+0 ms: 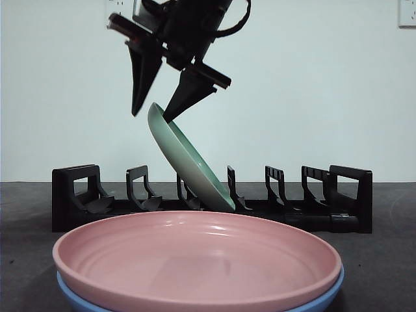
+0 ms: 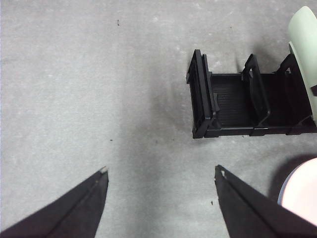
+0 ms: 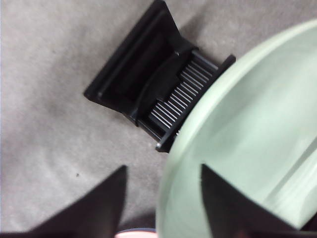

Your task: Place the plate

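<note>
Pale green plate (image 1: 188,162) leans steeply in a black slotted dish rack (image 1: 344,195) at the back of the grey worktop (image 2: 99,99), its lower edge down in a slot near the rack's middle and its upper rim tipped toward one end. It looks rigid, smooth and probably glazed, so it is likely slippery and breakable if it drops; the thin raised rim at the top is the natural place to take hold. The right gripper (image 1: 155,104) sits over that upper rim with its two black jaws parted, one on each side of the edge. One jaw tip appears to touch the rim, but the jaws are not pinching it, so the plate seems to rest in the rack on its own weight. The left gripper (image 2: 161,171) waits high over bare worktop beside the rack's end, jaws spread wide and holding nothing. Nearest the front camera, a pink plate (image 1: 195,260) is stacked on a blue plate (image 1: 325,296).
</note>
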Robot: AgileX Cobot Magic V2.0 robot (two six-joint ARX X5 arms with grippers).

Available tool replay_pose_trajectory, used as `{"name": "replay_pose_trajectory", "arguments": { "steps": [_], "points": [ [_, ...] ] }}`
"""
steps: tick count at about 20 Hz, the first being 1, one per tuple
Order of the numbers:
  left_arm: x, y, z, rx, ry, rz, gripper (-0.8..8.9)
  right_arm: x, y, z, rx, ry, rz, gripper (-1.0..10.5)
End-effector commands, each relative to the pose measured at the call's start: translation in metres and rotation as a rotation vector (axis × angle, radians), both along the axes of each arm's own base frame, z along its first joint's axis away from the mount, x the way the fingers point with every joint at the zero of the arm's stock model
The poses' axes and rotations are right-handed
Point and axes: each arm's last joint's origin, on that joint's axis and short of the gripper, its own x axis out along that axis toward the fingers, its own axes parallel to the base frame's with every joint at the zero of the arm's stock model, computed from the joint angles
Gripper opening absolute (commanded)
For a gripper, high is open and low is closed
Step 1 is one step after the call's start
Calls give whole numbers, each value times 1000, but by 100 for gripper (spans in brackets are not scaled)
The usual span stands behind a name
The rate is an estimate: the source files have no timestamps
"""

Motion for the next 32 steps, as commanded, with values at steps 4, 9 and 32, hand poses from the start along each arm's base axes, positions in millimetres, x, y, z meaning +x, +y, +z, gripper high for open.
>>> {"name": "replay_pose_trajectory", "arguments": {
  "steps": [4,9,32],
  "points": [
    [1,0,6,-6,-25,6,343,1,9,-2,6,-3,11,34],
    [1,0,6,-6,-25,6,343,0,7,9,-1,-9,25,19],
    [2,0,7,-24,-40,18,343,-127,-40,74,75,-494,207,19]
  ]
}}
